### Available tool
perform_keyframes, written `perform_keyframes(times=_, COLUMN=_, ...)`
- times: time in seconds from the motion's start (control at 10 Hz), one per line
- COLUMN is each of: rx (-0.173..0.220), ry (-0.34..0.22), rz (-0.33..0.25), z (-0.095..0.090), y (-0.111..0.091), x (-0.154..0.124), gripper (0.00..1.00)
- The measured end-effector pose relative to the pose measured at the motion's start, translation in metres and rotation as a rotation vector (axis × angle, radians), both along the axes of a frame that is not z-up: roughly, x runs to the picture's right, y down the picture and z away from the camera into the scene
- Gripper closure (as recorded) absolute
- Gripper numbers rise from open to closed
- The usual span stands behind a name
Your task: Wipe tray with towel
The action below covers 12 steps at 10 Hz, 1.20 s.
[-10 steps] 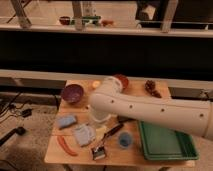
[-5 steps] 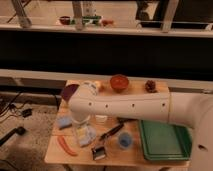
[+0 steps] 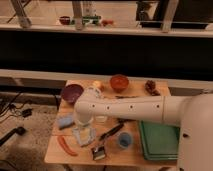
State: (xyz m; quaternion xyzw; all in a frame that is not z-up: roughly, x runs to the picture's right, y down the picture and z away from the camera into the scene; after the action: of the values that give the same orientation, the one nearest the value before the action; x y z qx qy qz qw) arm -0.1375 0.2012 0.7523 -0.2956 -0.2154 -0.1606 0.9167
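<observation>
The green tray (image 3: 160, 141) lies on the right front of the wooden table (image 3: 140, 156). A pale crumpled towel (image 3: 84, 136) lies on the left front part. My white arm reaches from the right across the table, and its wrist bends down at the left. My gripper (image 3: 84, 128) hangs right over the towel, well above it, and hides part of it. The tray lies well to the right of the gripper.
A purple bowl (image 3: 72, 93) and an orange bowl (image 3: 119, 81) stand at the back. A blue sponge (image 3: 65, 121), a red chili-shaped item (image 3: 66, 146), a black-handled brush (image 3: 104, 144) and a blue cup (image 3: 125, 140) lie near the towel. A brown object (image 3: 151, 86) is at the back right.
My arm has swung left and lowered its wrist from the table's middle to over the towel. The orange bowl is now uncovered. The objects have not moved.
</observation>
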Motion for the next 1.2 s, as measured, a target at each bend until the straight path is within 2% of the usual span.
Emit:
perform_keyframes(times=0.3, rx=-0.027, ry=0.004, rz=-0.023, z=0.012, y=0.011, x=0.001, gripper=0.2)
perform_keyframes(times=0.8, rx=-0.046, ry=-0.004, rz=-0.066, z=0.02, y=0.025, x=-0.006, gripper=0.2)
perform_keyframes(times=1.2, rx=-0.075, ry=-0.002, rz=-0.077, z=0.037, y=0.038, x=-0.003, gripper=0.2)
